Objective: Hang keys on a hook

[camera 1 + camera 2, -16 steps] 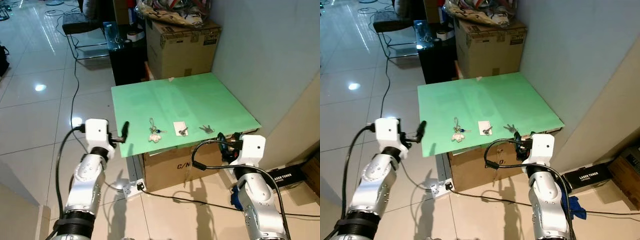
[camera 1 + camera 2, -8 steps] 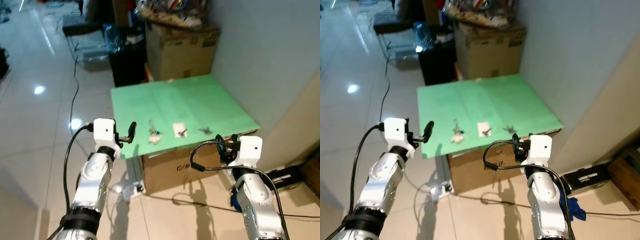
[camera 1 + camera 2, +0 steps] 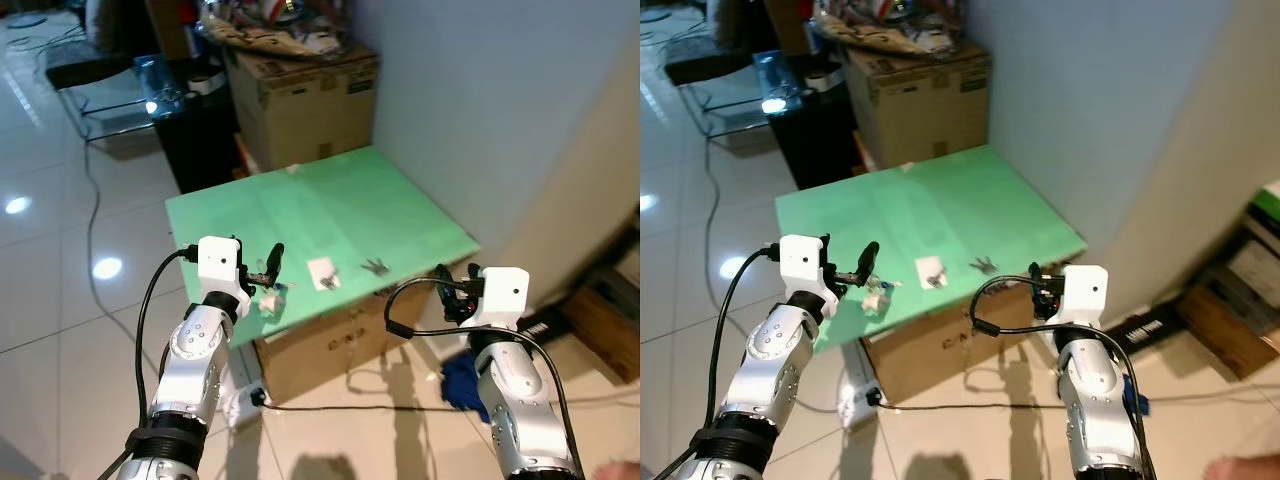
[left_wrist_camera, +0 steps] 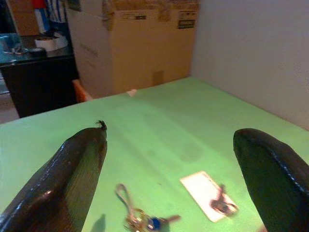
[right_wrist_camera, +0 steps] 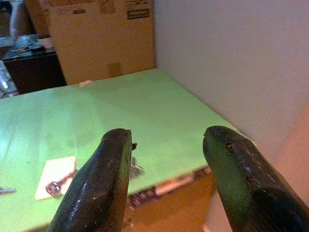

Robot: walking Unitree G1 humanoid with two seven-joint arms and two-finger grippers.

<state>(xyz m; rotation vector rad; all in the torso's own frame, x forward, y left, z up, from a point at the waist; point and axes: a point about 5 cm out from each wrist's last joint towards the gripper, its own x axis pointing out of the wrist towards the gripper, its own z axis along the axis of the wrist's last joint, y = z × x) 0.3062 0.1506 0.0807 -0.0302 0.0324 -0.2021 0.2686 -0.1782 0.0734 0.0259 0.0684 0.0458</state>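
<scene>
**Both end effectors at the front edge of the green table, keys lying on it**

On the green table (image 3: 330,200), close to its front edge, three small things lie in a row. At the robot's left is a bunch of keys (image 4: 140,220) with a ring and a small blue part, and a white fob (image 3: 268,299) lies with it. In the middle is a white card (image 4: 205,188) with a dark key (image 4: 219,203) on it. At the right is another small bunch of keys (image 3: 375,266), apart from the card.

The left end effector (image 3: 262,270) is raised over the front left part of the table, just beside the keys with the blue part. Its two black fingers (image 4: 72,169) stand wide apart and hold nothing; in the left wrist view the keys and the card are seen between them.

The right end effector (image 3: 447,288) is at the front right corner of the table, near its edge. Its fingers (image 5: 104,179) are also spread and empty.

Behind the table stands a large cardboard box (image 3: 300,95) with clutter on top, next to a black cabinet (image 3: 195,140). A second cardboard box (image 3: 330,335) is under the table. To the right is a plain wall (image 3: 500,100). A black cable (image 3: 90,200) runs over the glossy tiled floor (image 3: 60,260).
</scene>
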